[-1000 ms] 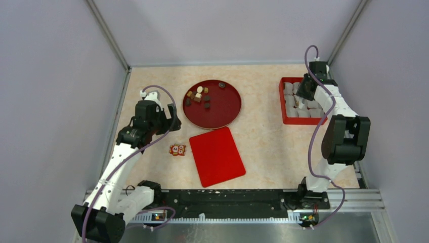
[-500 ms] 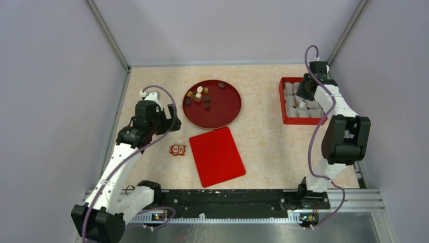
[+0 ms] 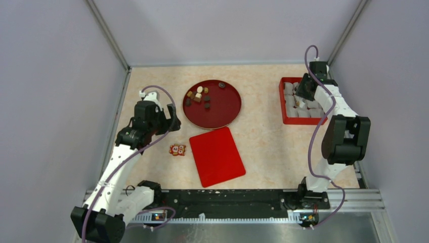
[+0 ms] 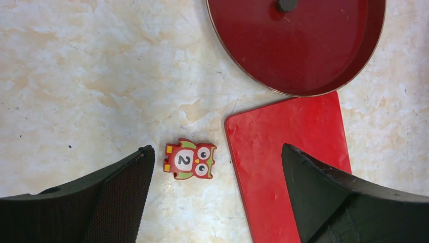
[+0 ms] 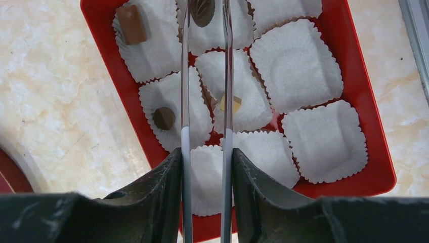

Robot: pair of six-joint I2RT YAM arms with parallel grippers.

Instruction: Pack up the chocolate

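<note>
Only the right gripper (image 5: 205, 157) has moved, loosening on the tweezers (image 5: 185, 91), whose tips flank a dark chocolate (image 5: 203, 10) at a paper cup (image 5: 238, 25). Other chocolates (image 3: 197, 96) sit on the round plate (image 3: 222, 114). The left gripper (image 4: 216, 152) gapes empty. A piece sticking to a tip could lift back out.

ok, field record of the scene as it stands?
left tool: open, empty
right tool: shut on tweezers, over red box
tweezer tips: dark chocolate between them
paper cups: several hold a piece each
red plate: loose chocolates on it
table: owl packet, red lid
</note>
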